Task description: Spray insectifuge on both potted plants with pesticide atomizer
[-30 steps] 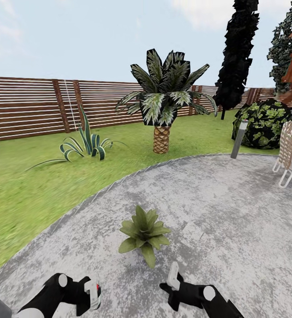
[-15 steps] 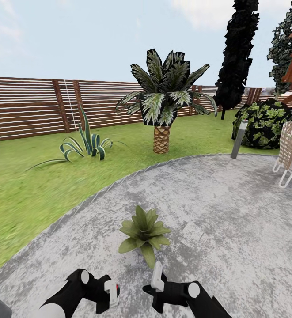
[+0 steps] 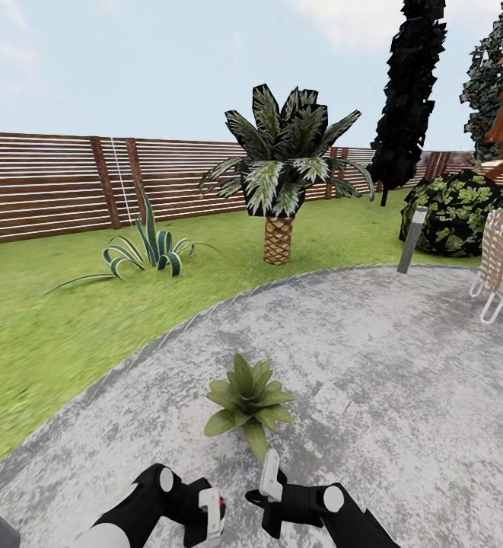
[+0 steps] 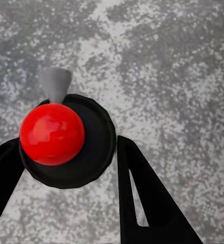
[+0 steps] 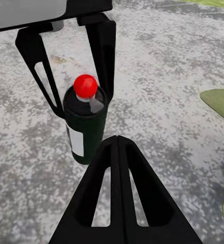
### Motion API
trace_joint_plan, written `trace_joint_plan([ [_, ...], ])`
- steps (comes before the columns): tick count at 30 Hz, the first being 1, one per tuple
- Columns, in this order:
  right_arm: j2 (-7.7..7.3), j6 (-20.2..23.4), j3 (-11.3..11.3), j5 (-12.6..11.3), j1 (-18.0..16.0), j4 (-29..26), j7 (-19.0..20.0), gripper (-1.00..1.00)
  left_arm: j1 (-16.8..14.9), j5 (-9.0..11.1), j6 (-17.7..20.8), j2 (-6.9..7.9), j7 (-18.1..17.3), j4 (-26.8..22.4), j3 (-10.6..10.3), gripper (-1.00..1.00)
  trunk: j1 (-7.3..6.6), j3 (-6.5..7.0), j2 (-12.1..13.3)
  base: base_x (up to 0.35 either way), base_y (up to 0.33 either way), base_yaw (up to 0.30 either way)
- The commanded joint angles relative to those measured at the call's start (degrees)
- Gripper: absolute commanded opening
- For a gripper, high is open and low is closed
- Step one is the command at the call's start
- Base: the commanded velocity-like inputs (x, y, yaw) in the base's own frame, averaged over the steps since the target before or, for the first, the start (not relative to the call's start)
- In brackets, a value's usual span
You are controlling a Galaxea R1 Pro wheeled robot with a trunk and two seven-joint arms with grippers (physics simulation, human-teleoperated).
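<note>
Head view puts my left tool (image 3: 209, 511) low over the round grey speckled paving (image 3: 403, 365), with the small dark green spray bottle with white label and red cap, the pesticide atomizer (image 3: 211, 508), between its black fingers. I carry it upright so the nozzle can face forward toward the plant and not down at the ground.

From my left wrist view I look straight down on the red cap (image 4: 52, 133) and the grey nozzle (image 4: 56, 84) that sticks out from it, with a finger (image 4: 145, 195) close against the dark body on one side and the other finger at the opposite edge; the left tool is closed onto the bottle. My right wrist view confirms this: the atomizer (image 5: 85, 124) hangs clear of the paving, pinched between the two slotted fingers.

My right tool (image 3: 270, 476) sits just beside the left one, its fingers pressed flat together with nothing between them. I judge I keep it near to steady or press the trigger, though that is only my reading.

The small rosette of broad pointed green leaves, one potted plant (image 3: 249, 399), stands on the paving just ahead of both tools, close enough to aim at. I see no pale specks of insectifuge on its leaves yet, so spraying seems not to have begun.
</note>
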Motion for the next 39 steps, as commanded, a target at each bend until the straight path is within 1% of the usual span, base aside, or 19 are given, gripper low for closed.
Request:
trace_joint_plan([
  [1, 0.01, -0.3, -0.1, 0.5, 0.0, -0.1, 0.0, -1.00, 0.0, -0.6, -0.5, -0.53, -0.2, -0.1, 0.5, -1.00, -0.01, -0.06, 0.0, 0.000, 0.000, 0.000],
  [8, 0.01, -0.3, -0.1, 0.5, 0.0, 0.0, 0.0, -1.00, 0.0, -0.5, -0.5, -2.02, 0.0, 0.0, 0.6, -1.00, -0.01, -0.06, 0.0, 0.000, 0.000, 0.000],
  [12, 0.01, -0.3, 0.0, 0.5, 0.0, 0.0, 0.0, -1.00, 0.0, -0.4, -0.6, -2.36, 0.1, 0.0, 0.6, -1.00, -0.01, -0.06, 0.0, 0.000, 0.000, 0.000],
  [13, 0.01, -0.3, 0.0, 0.5, 0.0, 0.0, 0.0, -1.00, 0.0, 0.0, -0.7, -2.43, 0.1, 0.0, 0.6, -1.00, -0.01, -0.06, 0.0, 0.000, 0.000, 0.000],
  [16, 0.01, -0.3, 0.0, 0.5, 0.0, 0.0, 0.0, -1.00, 0.0, 1.8, -0.9, -2.52, 0.0, 0.0, 0.6, -1.00, -0.01, -0.06, 0.0, 0.000, 0.000, 0.000],
  [18, 0.01, -0.3, 0.0, 0.5, 0.0, 0.0, 0.0, -1.00, 0.0, 2.4, -0.9, -2.53, 0.0, 0.0, 0.6, -1.00, -0.01, -0.06, 0.0, 0.000, 0.000, 0.000],
  [25, 0.01, -0.3, 0.0, 0.5, 0.0, 0.0, 0.0, -1.00, 0.0, 2.6, -1.2, -3.33, -0.2, 0.1, 0.5, -1.00, -0.01, -0.06, 0.0, 0.000, 0.000, 0.000],
  [39, 0.01, -0.3, 0.0, 0.5, 0.0, 0.0, 0.0, -1.00, 0.0, 2.8, -1.3, -3.58, -0.2, 0.2, 0.5, -1.00, -0.01, -0.06, 0.0, 0.000, 0.000, 0.000],
])
